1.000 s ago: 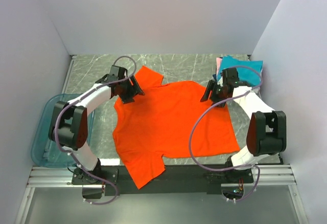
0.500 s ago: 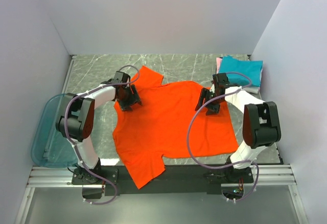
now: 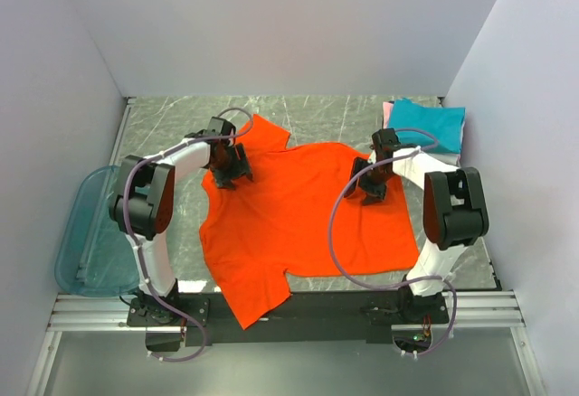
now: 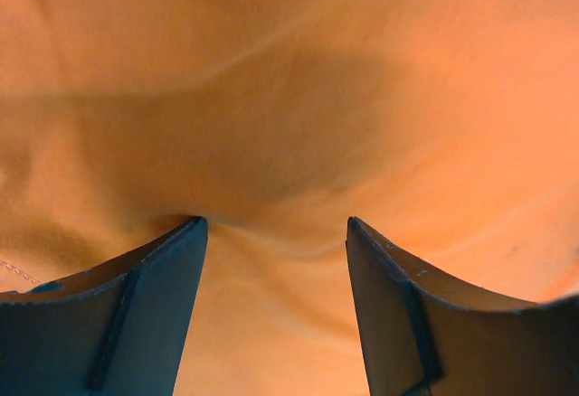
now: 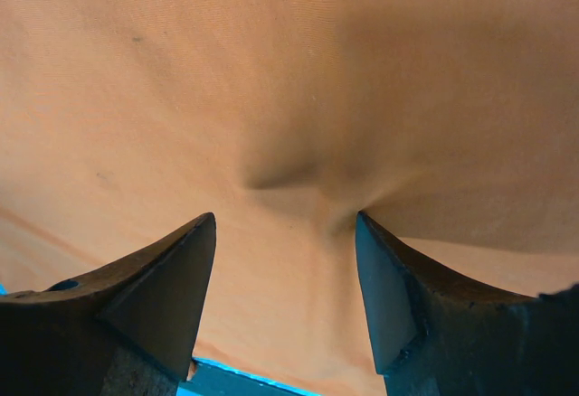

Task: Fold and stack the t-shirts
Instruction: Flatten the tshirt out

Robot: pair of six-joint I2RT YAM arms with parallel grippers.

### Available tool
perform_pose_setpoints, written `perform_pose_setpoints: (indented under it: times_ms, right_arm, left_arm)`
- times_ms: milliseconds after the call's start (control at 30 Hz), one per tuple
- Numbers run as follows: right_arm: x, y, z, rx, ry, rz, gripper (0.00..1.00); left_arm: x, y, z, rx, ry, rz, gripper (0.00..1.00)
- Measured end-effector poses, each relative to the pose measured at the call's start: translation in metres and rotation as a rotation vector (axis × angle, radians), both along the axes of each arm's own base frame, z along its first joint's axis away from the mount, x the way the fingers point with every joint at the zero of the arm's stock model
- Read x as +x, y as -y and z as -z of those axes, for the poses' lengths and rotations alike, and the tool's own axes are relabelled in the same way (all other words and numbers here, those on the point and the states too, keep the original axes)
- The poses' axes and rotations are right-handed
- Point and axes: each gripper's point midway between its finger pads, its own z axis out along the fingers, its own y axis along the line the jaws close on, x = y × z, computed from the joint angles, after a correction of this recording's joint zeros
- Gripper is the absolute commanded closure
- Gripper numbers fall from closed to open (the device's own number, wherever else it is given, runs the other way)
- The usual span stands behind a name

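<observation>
A bright orange-red t-shirt (image 3: 298,220) lies spread on the table, one sleeve at the far left and one at the near edge. My left gripper (image 3: 233,174) presses down on its far left part, jaws open, tips dug into the cloth (image 4: 289,98). Over on the shirt's far right edge my right gripper (image 3: 371,190) is also open, tips pushed into the orange cloth (image 5: 271,80). Both wrist views show fabric dimpled between the spread fingers. A folded stack of t-shirts, teal (image 3: 432,125) on top with pink showing beneath, sits at the far right corner.
A translucent blue-green plastic bin (image 3: 86,233) sits on the table's left edge. White walls enclose the workspace on three sides. The metal rail with the arm bases runs along the near edge.
Both grippers moved down and inward onto the orange-red t-shirt: the left toward its far left shoulder, the right away from the teal stack onto the shirt's right edge.
</observation>
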Motion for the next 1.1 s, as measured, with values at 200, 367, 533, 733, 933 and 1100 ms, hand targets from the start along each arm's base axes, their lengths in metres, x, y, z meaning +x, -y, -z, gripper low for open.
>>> perform_pose_setpoints:
  times_ms: [200,367,533,733,933,1100]
  right_arm:
    - [0.014,-0.003,0.0,0.001,-0.024,-0.002,0.31]
    - [0.03,-0.006,0.0,0.001,-0.042,-0.008,0.31]
    - [0.053,-0.009,-0.001,-0.002,-0.045,-0.011,0.31]
    - [0.083,-0.011,-0.002,-0.01,-0.037,-0.021,0.31]
    - [0.107,-0.013,-0.003,-0.021,-0.033,-0.029,0.31]
    - [0.119,-0.013,-0.004,-0.03,-0.032,-0.034,0.31]
  left_arm:
    - [0.02,0.003,0.0,0.018,0.01,0.023,0.3]
    - [0.043,0.005,0.0,0.023,0.024,0.033,0.3]
    - [0.072,0.002,-0.001,0.025,0.042,0.029,0.3]
    - [0.11,-0.003,-0.003,0.027,0.077,0.022,0.3]
    - [0.139,-0.006,-0.005,0.021,0.13,0.047,0.3]
    - [0.158,-0.006,-0.007,0.024,0.17,0.074,0.29]
